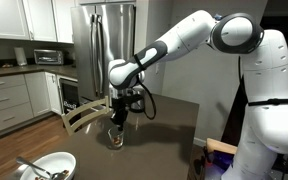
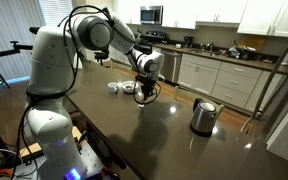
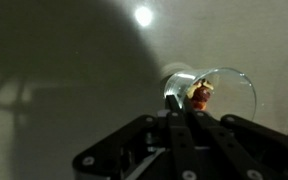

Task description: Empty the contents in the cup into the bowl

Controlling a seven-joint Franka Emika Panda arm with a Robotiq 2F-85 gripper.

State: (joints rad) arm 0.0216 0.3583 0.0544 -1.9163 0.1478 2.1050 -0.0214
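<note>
The cup (image 1: 115,138) is a small clear glass standing upright on the dark table (image 1: 169,130). My gripper (image 1: 116,117) comes down on it from above and is shut on its rim. In the wrist view the fingers (image 3: 173,101) pinch the glass wall of the cup (image 3: 229,85), and the contents (image 3: 199,95), a small reddish-brown clump, lie at its bottom. The white bowl (image 1: 60,158) sits at the table's near corner, well apart from the cup, with something metallic lying in it. The gripper (image 2: 144,88) and bowl (image 2: 118,87) also show in an exterior view.
A steel kettle (image 2: 203,115) with a black handle stands on the table away from the cup. A wooden chair (image 1: 79,115) is pushed in at the table's edge. Kitchen counters (image 2: 224,60) and a fridge (image 1: 104,40) lie beyond the table.
</note>
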